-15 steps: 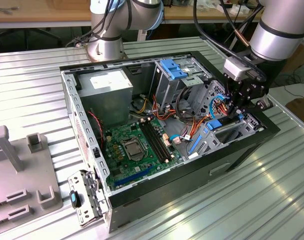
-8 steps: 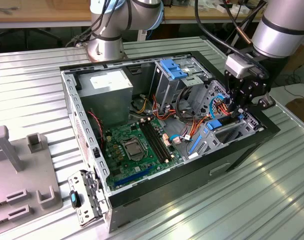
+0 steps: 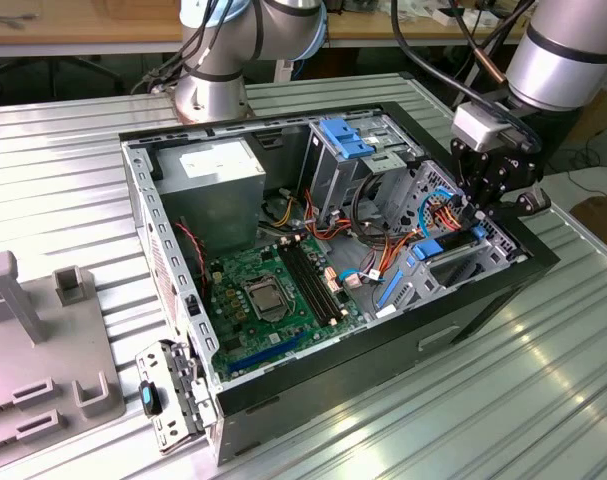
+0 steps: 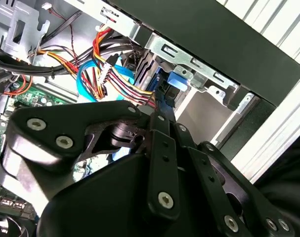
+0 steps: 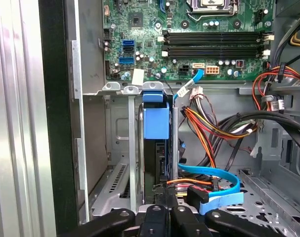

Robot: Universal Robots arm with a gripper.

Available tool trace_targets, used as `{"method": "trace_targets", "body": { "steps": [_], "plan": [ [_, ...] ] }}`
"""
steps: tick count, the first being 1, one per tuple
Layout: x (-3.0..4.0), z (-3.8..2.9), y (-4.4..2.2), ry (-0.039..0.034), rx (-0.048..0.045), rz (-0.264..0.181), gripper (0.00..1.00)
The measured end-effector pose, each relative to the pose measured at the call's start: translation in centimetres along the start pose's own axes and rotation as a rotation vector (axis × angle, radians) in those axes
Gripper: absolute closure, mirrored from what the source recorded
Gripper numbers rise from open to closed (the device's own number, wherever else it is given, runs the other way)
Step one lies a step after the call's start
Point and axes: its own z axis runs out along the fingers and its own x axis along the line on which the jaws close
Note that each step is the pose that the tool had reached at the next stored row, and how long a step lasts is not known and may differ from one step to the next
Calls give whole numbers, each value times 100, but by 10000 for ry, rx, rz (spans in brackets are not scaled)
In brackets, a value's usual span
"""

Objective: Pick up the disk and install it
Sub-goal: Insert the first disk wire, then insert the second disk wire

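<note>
**A:** Start closest in. What's the gripper point(image 5: 162, 217) doing?

**B:** In the first wrist view its black fingers point(image 5: 154, 219) sit at the bottom centre, drawn narrow and shut beside the near edge of the disk point(image 5: 155, 123). The disk stands on edge in the drive bay point(image 5: 135, 148), its blue carrier rail at frame centre, between two grey metal guides. In the exterior view the gripper point(image 3: 491, 190) hangs over the case's corner at the right of the frame.

**A:** What could go wrong?

**B:** My guess: the blue data cable point(image 5: 214, 190) and the bundle of orange and yellow power wires point(image 5: 209, 123) run just beside the bay, lower right of centre. If the disk tilts or the linkages swing, a wire could snag or get trapped against the guide. A skewed rail might also jam on the metal guides rather than seat.

**A:** And further out?

**B:** The motherboard point(image 3: 273, 290) lies left of centre in the exterior view, inside the open computer case point(image 3: 313, 385). The case rests on a ribbed metal table point(image 3: 503, 400), with a grey fixture block point(image 3: 43, 340) at the lower left. A second arm's base point(image 3: 218, 85) stands at the upper left, and a wooden bench point(image 3: 83, 30) crosses the top edge.
</note>
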Motion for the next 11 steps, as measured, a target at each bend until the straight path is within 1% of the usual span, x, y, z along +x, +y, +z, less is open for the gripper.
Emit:
{"method": "trace_targets", "body": {
  "steps": [7,8,11],
  "plan": [
    [1,-22,-3,0,0,0,89],
    [2,-33,-4,4,-3,0,89],
    [6,-118,-16,1,-18,-1,89]
  ]
}}
